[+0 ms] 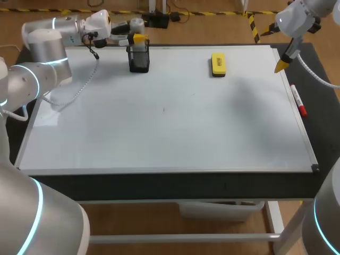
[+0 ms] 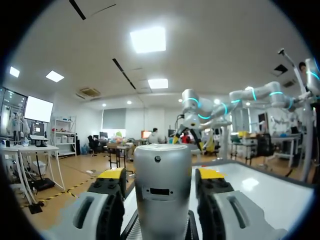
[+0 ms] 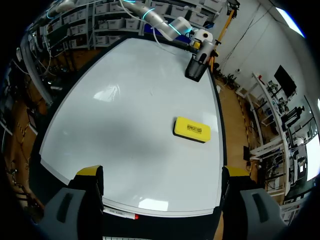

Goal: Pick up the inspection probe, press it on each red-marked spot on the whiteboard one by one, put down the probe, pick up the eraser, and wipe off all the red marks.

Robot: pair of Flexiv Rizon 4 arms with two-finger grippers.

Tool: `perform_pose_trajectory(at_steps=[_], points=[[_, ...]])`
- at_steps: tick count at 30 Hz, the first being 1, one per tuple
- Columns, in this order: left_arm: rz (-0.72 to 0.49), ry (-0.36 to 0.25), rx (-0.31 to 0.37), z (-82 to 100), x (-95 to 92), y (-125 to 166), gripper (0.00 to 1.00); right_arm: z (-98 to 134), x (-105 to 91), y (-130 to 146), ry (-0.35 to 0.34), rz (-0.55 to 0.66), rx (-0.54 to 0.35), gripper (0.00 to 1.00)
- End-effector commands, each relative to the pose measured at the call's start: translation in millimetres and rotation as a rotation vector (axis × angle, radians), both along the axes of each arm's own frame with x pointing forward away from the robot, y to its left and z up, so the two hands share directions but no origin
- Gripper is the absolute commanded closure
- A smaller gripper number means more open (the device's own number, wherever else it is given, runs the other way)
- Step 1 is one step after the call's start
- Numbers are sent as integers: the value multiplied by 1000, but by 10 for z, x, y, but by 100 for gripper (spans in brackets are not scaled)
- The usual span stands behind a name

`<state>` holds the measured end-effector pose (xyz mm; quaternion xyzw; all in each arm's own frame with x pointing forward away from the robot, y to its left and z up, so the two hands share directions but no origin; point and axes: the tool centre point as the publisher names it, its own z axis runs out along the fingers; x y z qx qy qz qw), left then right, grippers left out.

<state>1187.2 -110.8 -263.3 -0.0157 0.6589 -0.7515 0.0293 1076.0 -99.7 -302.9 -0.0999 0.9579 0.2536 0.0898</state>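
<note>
Silver probe (image 2: 162, 200), a smooth metal cylinder, stands upright in the left gripper (image 2: 161, 176), whose yellow-tipped fingers are opening on both sides of it, so it is letting go of it. From above, the left gripper lies level at the far left of the whiteboard (image 1: 170, 133), directly over the black mesh pen holder (image 1: 139, 58). The probe's lower end is inside the holder. The left arm (image 1: 45, 50) comes in from the far left corner. A white cable (image 1: 85, 82) hangs off it and trails across that corner of the whiteboard. The yellow eraser (image 1: 218, 64) lies flat on the whiteboard near its far edge, right of the middle and well apart from the pen holder and both grippers. The right gripper (image 1: 281, 65) hangs above the far right corner of the whiteboard. Its fingers are spread wide and hold nothing. In its wrist camera the eraser is ahead of it and the pen holder further off. A marker (image 1: 298, 101) with a red cap lies along the right edge of the whiteboard, partly on the dark table (image 1: 159, 186), on the near side of the right gripper and not touching it. The whiteboard lies flat and covers most of the table.
</note>
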Motion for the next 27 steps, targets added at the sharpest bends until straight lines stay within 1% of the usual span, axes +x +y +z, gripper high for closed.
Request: perform_pose_trajectory(at_steps=[1,6,12,14,17,20,22,25,27], points=[[-87,-15,-1,-10,46,52,0,6,3,-1,2,2,-5,0],[-49,-31,27,40,0,117,0,6,3,-1,2,2,-5,0],[34,-46,79,85,-85,233,0,6,3,-1,2,2,-5,0],[76,-46,116,91,-124,277,0,6,3,-1,2,2,-5,0],[133,-36,148,85,-169,358,0,6,3,-1,2,2,-5,0],[173,-57,208,65,-224,430,0,6,3,-1,2,2,-5,0],[204,-59,225,62,-283,477,0,6,3,-1,2,2,-5,0],[261,-61,294,55,-353,540,0,6,3,-1,2,2,-5,0],[294,-54,322,51,-408,577,0,6,3,-1,2,2,-5,0]])
